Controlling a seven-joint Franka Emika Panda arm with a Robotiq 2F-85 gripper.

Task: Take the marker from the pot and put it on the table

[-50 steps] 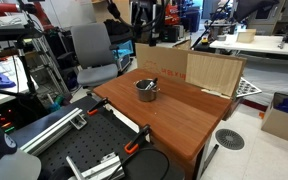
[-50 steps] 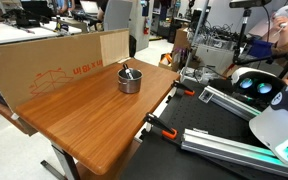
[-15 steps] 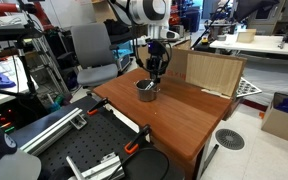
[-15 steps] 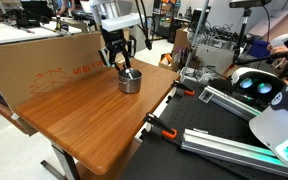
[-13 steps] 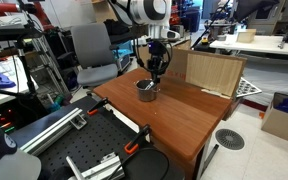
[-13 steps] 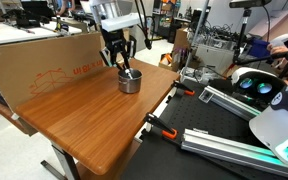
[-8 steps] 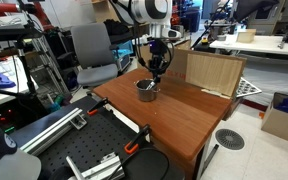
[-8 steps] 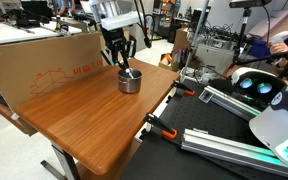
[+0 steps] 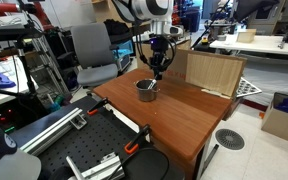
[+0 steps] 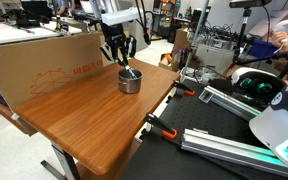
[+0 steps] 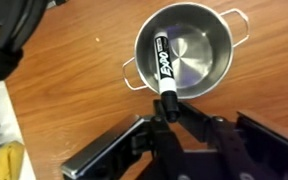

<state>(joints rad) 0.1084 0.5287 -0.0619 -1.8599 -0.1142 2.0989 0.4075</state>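
The large reddish-brown wooden table (image 9: pixel 179 115) carried a small, round, shiny silver metal pot (image 11: pixel 189 50). Above it, the black gripper (image 11: pixel 168 110) pinched the near end of the thin black marker (image 11: pixel 165 70), labelled EXPO in white, whose far end pointed into the pot.

The robot arm, missing from both exterior views three seconds ago, has come in over the small, shiny silver metal pot (image 9: pixel 147 90). In the last second its pincer (image 9: pixel 157 69) has risen slightly, and the wrist view shows it clamped on the end of the thin black marker (image 11: pixel 165 68).
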